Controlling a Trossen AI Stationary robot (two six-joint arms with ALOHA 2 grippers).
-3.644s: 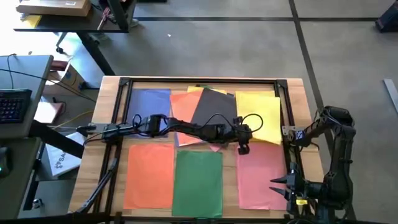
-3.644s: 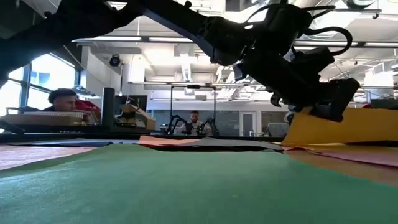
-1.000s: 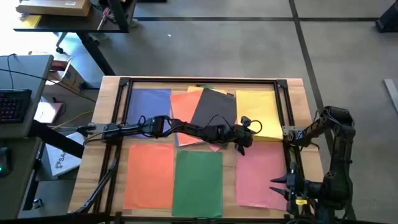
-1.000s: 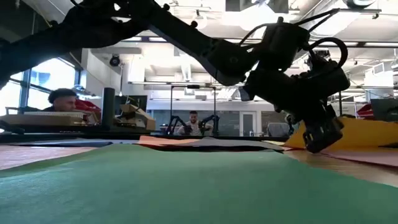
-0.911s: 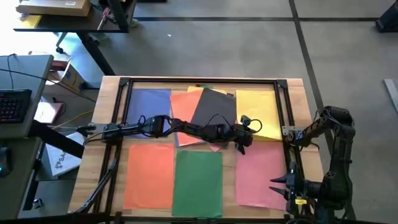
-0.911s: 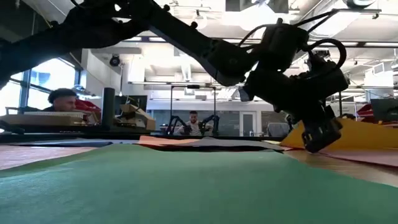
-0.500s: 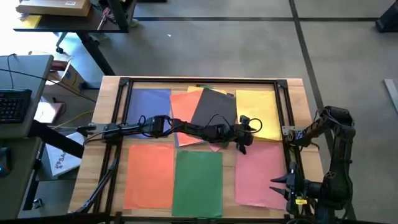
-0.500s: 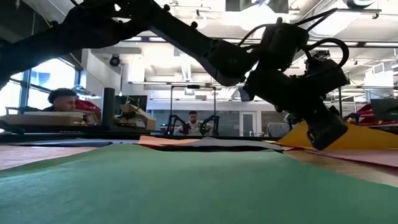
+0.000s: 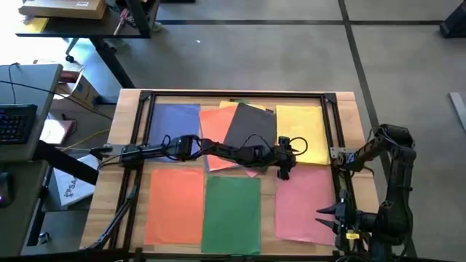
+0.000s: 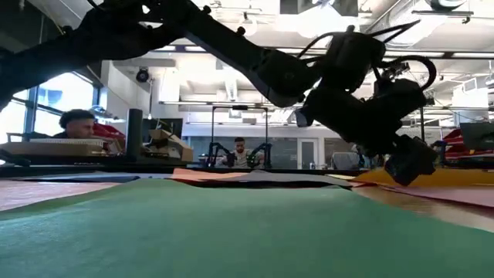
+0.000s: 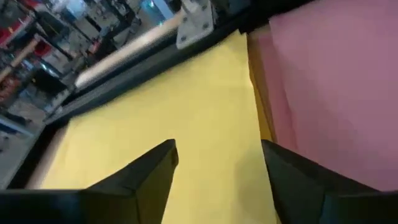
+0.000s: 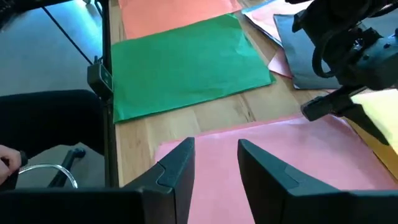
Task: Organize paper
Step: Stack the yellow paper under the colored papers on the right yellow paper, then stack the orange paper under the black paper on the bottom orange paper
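Observation:
Coloured paper lies in two rows on the wooden table. The far row has a blue sheet (image 9: 175, 122), an orange one (image 9: 217, 125), a dark grey one (image 9: 251, 125) overlapping it, and a yellow stack (image 9: 302, 131). The near row has orange (image 9: 175, 204), green (image 9: 231, 215) and pink (image 9: 306, 204) sheets. My left gripper (image 9: 282, 173) is open, low over the yellow paper's (image 11: 186, 106) near edge beside the pink paper (image 11: 336, 81); I cannot tell whether it touches. My right gripper (image 9: 324, 218) waits open over the pink sheet's (image 12: 261, 162) right side.
A black metal frame (image 9: 233, 94) borders the table, with rails along the left and right sides. The left arm and its cables (image 9: 218, 151) lie across the middle of the table. People (image 10: 77, 123) sit in the room beyond the far edge.
The yellow paper's raised near part has sunk down almost flat onto its stack. My left gripper has stayed near the yellow paper's near edge and tipped a little.

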